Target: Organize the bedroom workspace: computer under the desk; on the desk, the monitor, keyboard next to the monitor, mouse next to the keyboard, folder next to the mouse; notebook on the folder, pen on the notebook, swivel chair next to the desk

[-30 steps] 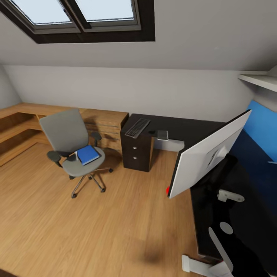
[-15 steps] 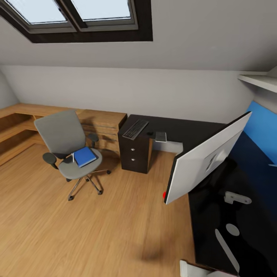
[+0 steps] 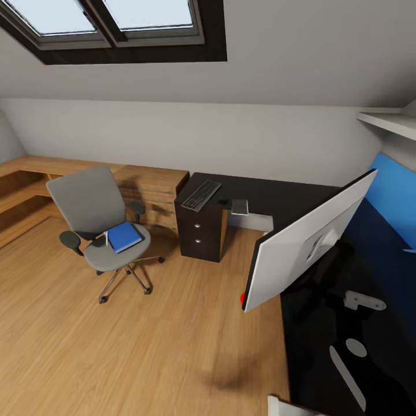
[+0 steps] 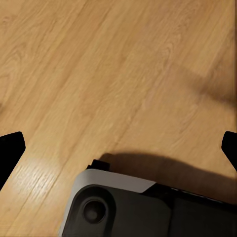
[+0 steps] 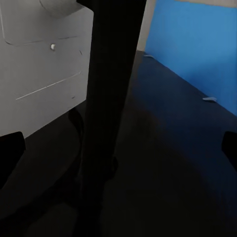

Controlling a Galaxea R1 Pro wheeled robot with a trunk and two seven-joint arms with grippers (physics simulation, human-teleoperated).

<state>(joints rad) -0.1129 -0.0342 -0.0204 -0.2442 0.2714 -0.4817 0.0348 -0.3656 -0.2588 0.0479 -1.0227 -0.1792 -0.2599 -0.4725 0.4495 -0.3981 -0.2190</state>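
Observation:
The grey swivel chair (image 3: 89, 211) stands on the floor at the left, with the blue folder (image 3: 123, 237) on its seat. On the far wing of the black desk (image 3: 277, 193) lie the keyboard (image 3: 201, 195), a small dark lump that may be the mouse (image 3: 222, 201), and the grey notebook (image 3: 240, 206). A light-grey box edge, perhaps the computer (image 3: 257, 221), shows under that wing. The monitor (image 3: 306, 240) stands on the near wing, its pale back toward me. My right gripper (image 5: 118, 153) is open around the monitor's black stand (image 5: 111, 84). The pen (image 5: 209, 98) lies on the chair seat by the blue folder. My left gripper (image 4: 118, 153) is open over the floor.
A light-wood dresser (image 3: 153, 185) and low wooden shelving (image 3: 23, 190) run along the back wall left of the desk. The dark drawer unit (image 3: 199, 234) stands under the keyboard. A white shelf (image 3: 390, 121) hangs at the upper right. Wooden floor (image 3: 144, 346) lies between me and the chair.
The whole head picture has shifted a little, so the camera has moved. The chair, folder, keyboard and notebook keep their places relative to one another.

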